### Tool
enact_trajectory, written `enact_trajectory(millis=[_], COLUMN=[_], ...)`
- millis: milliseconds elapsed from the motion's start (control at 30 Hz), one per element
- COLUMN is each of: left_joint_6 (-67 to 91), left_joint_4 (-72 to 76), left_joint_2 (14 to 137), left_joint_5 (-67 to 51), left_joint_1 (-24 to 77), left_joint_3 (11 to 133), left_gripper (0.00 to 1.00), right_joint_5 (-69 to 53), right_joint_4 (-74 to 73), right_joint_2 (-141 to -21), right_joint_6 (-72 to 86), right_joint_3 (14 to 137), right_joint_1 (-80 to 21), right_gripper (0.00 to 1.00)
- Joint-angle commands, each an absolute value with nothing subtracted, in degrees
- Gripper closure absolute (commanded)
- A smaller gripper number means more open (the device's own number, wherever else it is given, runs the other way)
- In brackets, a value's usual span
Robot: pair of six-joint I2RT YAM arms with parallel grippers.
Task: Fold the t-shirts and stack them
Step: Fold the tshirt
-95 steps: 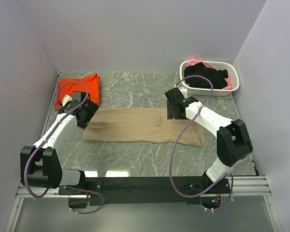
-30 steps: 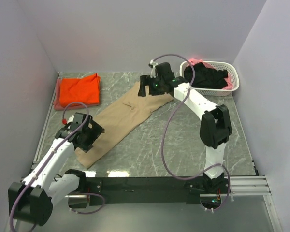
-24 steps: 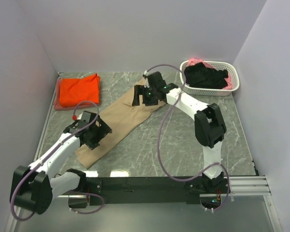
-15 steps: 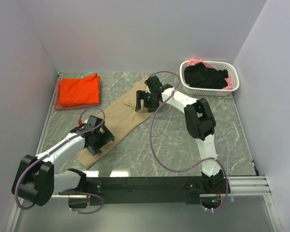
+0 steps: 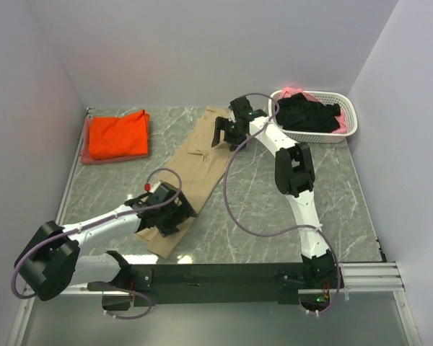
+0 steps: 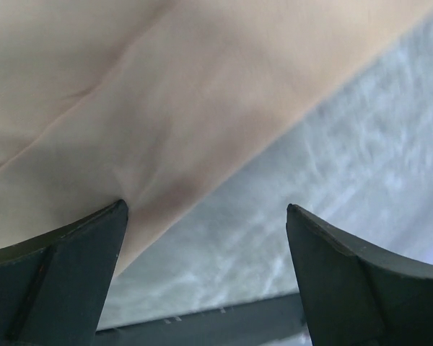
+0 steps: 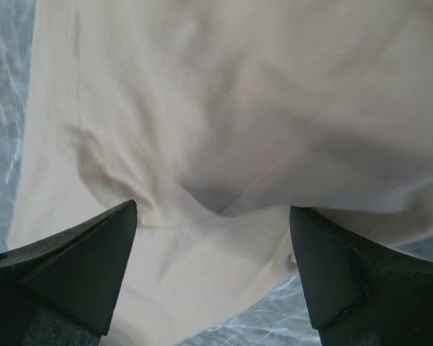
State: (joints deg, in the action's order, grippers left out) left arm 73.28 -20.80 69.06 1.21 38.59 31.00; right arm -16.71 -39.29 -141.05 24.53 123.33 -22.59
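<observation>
A tan t-shirt (image 5: 198, 162), folded into a long strip, lies slanted across the marble table from the far middle to the near left. My left gripper (image 5: 166, 214) is over its near end, jaws open. In the left wrist view (image 6: 206, 209) one fingertip (image 6: 108, 223) touches the tan cloth (image 6: 130, 108) and the other is over bare marble. My right gripper (image 5: 226, 133) is open over the far end, and tan cloth (image 7: 238, 108) lies between its fingers (image 7: 213, 209). An orange t-shirt (image 5: 117, 135) lies folded at the far left. Black t-shirts (image 5: 307, 115) and a pink one (image 5: 292, 91) lie in the basket.
The white slotted basket (image 5: 355, 122) stands at the far right corner. Purple walls close in the table on the left, back and right. A black rail (image 5: 216, 274) with the arm bases runs along the near edge. Cables loop from both arms over the table.
The tan strip has swung from lying crosswise to pointing more toward the back. My left gripper has slid right and nearer with the near end; my right gripper has shifted around the far end.
</observation>
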Motion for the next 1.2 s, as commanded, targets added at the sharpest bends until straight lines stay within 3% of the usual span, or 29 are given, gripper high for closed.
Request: enact_trajectory(millis=[0,367,633,867,1167], left_joint_6=[81.4,82.5,79.2,74.9,75.6], left_joint_4=[-21.9,-21.9,-21.1,-23.7,-37.8], left_joint_2=[72.1,93.2,101.9,97.9,81.1], left_joint_5=[-1.8,-0.2,-1.3,2.5,17.1], left_joint_1=[46.0,60.8,64.5,65.2,64.9], left_joint_3=[30.3,51.3,63.2,67.5,60.8], left_gripper=[0.01,0.01,0.01,0.01,0.01], right_joint_5=[-15.1,-19.5,-24.1,-25.4,-26.5], right_joint_4=[-45.8,-34.8,-27.5,-30.9,-32.1], right_joint_2=[-148.1,-150.8,-150.1,-146.7,-128.1], right_joint_6=[21.4,25.4,27.3,23.5,18.1], right_joint_3=[132.4,134.1,130.3,132.6,123.1], right_joint_1=[-19.6,-16.8,-16.9,-16.2,-16.9], right_gripper=[0.07,0.07,0.07,0.06,0.03])
